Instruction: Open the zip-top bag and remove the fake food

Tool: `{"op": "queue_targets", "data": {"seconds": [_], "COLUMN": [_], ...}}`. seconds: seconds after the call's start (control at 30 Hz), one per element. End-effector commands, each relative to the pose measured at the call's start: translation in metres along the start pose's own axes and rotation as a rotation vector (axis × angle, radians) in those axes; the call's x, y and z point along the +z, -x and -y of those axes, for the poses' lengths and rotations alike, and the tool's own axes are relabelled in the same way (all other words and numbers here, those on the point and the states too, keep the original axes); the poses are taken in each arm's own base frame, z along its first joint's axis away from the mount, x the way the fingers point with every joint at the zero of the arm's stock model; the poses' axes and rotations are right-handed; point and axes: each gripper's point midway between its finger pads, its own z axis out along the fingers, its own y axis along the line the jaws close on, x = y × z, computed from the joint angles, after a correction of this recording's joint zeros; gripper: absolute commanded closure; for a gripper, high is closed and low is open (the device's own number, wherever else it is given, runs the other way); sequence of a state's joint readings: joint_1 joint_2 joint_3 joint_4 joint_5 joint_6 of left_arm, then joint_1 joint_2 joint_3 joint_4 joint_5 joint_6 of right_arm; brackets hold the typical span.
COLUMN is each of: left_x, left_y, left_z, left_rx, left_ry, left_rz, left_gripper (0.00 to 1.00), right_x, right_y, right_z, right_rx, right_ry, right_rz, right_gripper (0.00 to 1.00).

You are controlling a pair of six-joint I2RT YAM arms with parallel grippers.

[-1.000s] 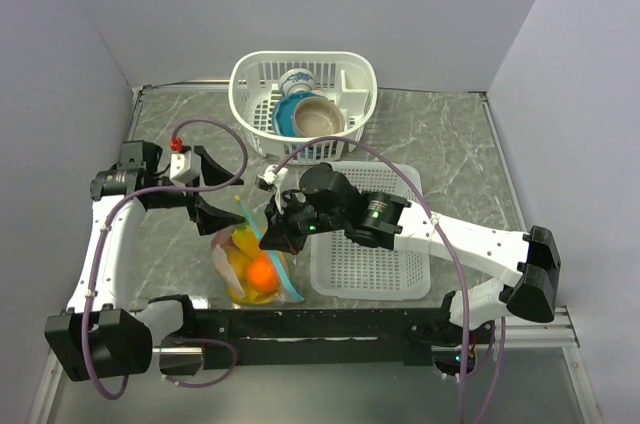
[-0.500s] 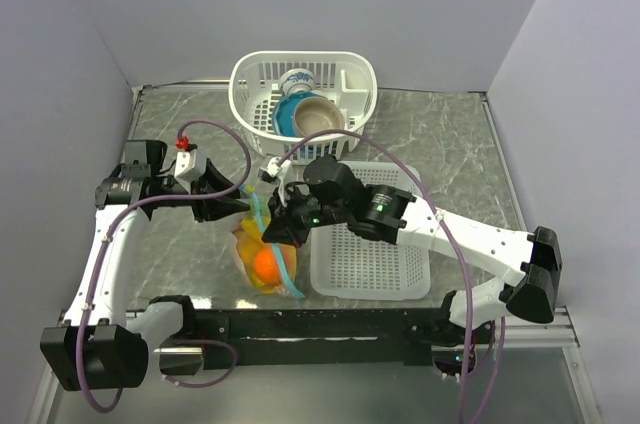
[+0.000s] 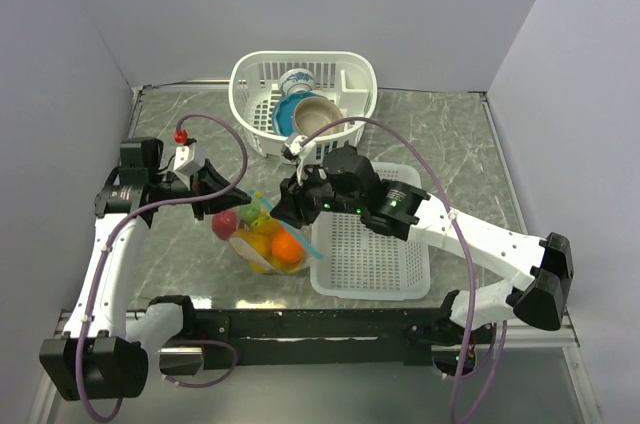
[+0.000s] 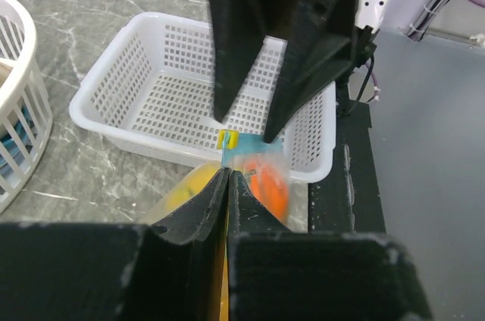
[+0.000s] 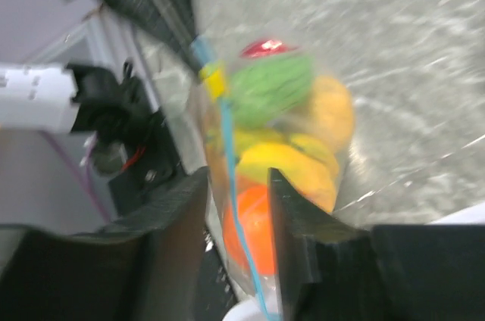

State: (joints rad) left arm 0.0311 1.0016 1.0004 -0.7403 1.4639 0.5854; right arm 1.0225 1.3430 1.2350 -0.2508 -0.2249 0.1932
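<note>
The left fingers point(image 4: 218, 196) are pinched together on the end of the clear bag point(image 3: 262, 242), right by its yellow slider point(image 4: 227, 139). The bag sits over the table point(image 3: 180, 244) between both arms, with plastic fruit point(image 3: 288, 246) inside. The right fingers point(image 5: 284, 200) stand apart, astride the blue zip strip point(image 5: 229, 162), just left of the white tray point(image 3: 375, 259)

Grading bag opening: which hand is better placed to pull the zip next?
Right hand, probably: its open fingers straddle the strip of the zip-top bag; the left hand pinches the corner.
</note>
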Motion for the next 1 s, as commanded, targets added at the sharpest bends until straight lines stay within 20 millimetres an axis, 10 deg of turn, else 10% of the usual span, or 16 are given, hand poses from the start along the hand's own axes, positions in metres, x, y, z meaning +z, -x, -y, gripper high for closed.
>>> {"op": "queue_targets", "data": {"seconds": [0.0,0.67,0.97], "left_x": [-0.001,-0.001,-0.002], "left_y": [0.032,0.023,0.02], "left_z": [0.046,0.048,0.048], "left_rx": [0.009,-0.013,-0.027], "left_ry": [-0.204,-0.203,-0.204], "left_rz": [0.108,0.086,0.085], "left_gripper": [0.92,0.9,0.89], "right_x": [-0.016,0.004,0.017], "right_y": [0.057,0.058,0.055], "right_z": [0.001,-0.037,-0.033], "right_rx": [-0.073,-0.13,-0.128], "right_ry": [-0.037,0.191,0.188], "right_rz": [0.198,0.195,0.18], "right_gripper": [0.49,0.52,0.72]}}
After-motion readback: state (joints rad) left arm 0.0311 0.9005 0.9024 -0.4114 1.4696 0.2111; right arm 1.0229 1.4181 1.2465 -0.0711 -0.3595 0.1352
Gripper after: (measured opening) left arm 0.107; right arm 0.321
